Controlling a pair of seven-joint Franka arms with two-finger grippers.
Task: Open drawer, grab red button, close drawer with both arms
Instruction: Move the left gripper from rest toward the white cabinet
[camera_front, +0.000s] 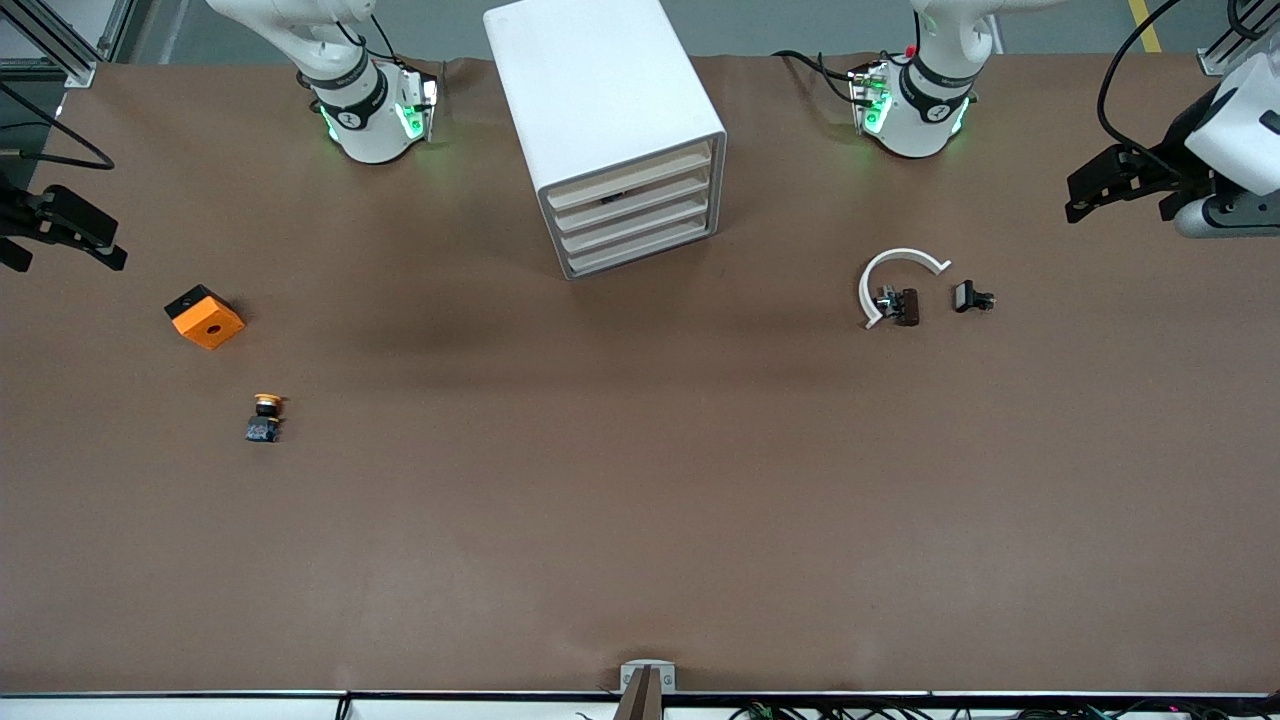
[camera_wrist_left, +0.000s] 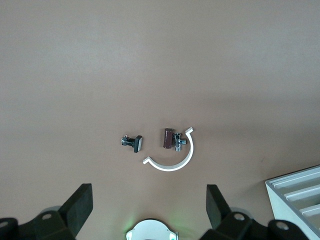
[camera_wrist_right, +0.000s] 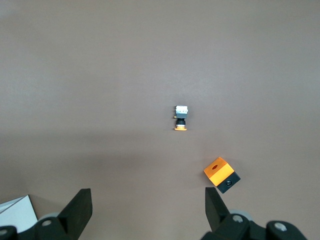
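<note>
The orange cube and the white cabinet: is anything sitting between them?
Nothing. In the front view, only bare brown table separates the orange cube from the white cabinet.

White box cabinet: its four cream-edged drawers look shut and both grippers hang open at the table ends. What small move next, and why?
Probably swing the left gripper, open over the left arm's end of the table, toward the white box-shaped cabinet's top cream-edged drawer. All four drawers are shut, no red-capped button is in sight, and the fronts angle toward that arm. The right gripper waits, open.

Even overhead light, soft shadow beside cabinet; sharp, no glare
</note>
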